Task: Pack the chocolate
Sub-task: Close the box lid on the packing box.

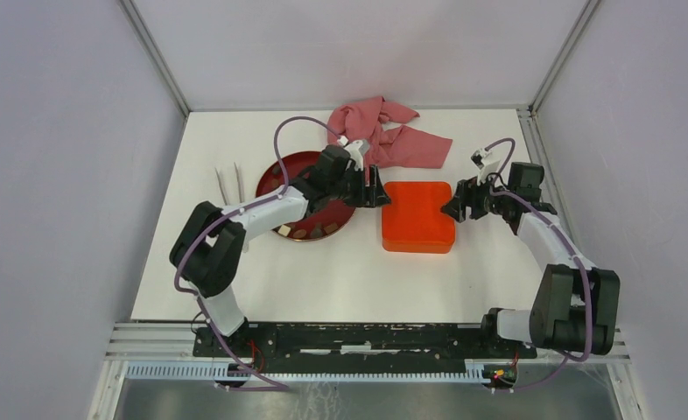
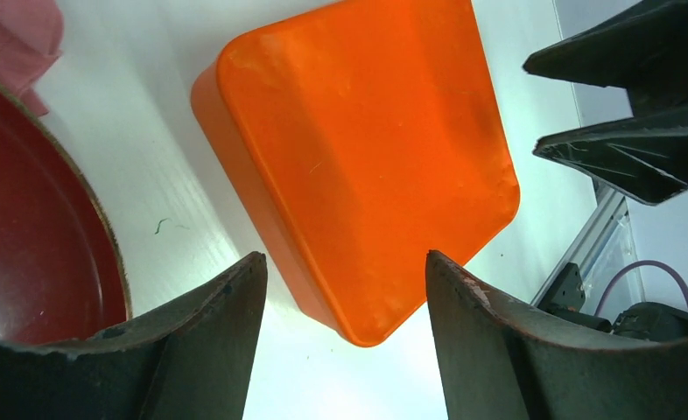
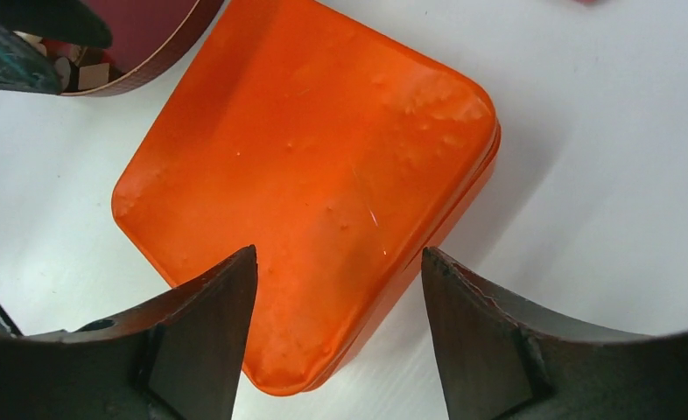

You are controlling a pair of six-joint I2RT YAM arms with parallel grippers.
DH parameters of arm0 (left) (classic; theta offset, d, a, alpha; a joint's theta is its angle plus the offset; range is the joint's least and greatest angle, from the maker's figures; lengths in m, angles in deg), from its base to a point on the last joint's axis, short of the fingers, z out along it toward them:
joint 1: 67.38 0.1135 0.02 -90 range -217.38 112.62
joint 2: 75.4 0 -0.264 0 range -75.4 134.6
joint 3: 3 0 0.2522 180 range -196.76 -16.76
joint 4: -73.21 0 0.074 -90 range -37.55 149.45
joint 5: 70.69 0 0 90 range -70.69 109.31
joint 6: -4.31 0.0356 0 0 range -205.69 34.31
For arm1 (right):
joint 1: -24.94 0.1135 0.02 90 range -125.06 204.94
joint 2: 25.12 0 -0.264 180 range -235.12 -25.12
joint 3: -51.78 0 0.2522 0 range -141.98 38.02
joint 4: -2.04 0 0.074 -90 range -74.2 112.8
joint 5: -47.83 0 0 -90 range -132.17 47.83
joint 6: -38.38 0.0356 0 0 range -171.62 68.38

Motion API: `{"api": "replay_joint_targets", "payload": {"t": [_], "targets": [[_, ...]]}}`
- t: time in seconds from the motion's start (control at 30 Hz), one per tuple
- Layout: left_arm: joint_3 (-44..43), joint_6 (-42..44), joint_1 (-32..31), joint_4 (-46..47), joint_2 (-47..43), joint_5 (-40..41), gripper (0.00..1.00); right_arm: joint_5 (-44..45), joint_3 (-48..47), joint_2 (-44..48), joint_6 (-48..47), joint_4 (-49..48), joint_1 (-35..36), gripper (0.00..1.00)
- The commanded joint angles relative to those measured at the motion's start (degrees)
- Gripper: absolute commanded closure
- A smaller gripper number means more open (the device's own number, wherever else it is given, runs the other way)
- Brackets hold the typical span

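The orange square tin [image 1: 417, 216] lies shut, lid on, in the middle of the table; it also shows in the left wrist view [image 2: 367, 157] and the right wrist view [image 3: 314, 175]. A few chocolate pieces [image 1: 310, 232], brown and cream, lie at the near rim of the round dark-red plate [image 1: 277, 172]; a few show in the right wrist view [image 3: 69, 66]. My left gripper [image 1: 380, 191] [image 2: 345, 258] is open and empty, just above the tin's far left corner. My right gripper [image 1: 450, 210] [image 3: 339, 254] is open and empty at the tin's right edge.
A pink cloth [image 1: 384, 131] lies bunched behind the plate and tin. Two thin metal sticks [image 1: 228, 184] lie left of the plate. The right gripper's fingers [image 2: 638, 162] show beyond the tin in the left wrist view. Grey walls enclose the table.
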Motion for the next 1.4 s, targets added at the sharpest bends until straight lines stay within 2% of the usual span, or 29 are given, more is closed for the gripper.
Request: {"api": "replay_joint_targets", "payload": {"t": [0.0, 0.27, 0.43, 0.57, 0.8, 0.93, 1.37], "targets": [[4.2, -1.6, -0.2, 5.6, -4.4, 3.6, 0.28, -0.7, 1.1, -3.9, 6.6, -4.5, -0.4, 0.25], [5.5, -2.4, -0.2, 7.0, -2.7, 1.8, 0.28, 1.3, 1.2, -8.1, 8.1, -4.5, -1.5, 0.26], [4.4, -3.1, -0.3, 7.9, 0.4, -1.2, 0.29, -1.6, 2.6, -9.7, 9.9, -6.2, -1.6, 0.27], [3.6, -3.7, -0.2, 8.3, 2.3, -3.1, 0.3, -4.3, 2.5, -12.0, 10.7, -6.4, -2.1, 0.33], [3.0, -4.0, -0.2, 8.6, 3.3, -4.2, 0.32, -5.4, 3.3, -12.9, 12.1, -6.5, -4.8, 0.53], [2.1, -3.8, -0.2, 8.2, 3.6, -4.7, 0.33, -6.8, 3.7, -13.3, 12.1, -6.5, -5.7, 0.58], [1.2, -1.3, -0.2, 4.6, 1.0, -1.6, 0.37, -7.4, 2.9, -14.3, 12.2, -6.6, -5.9, 0.62]]}}
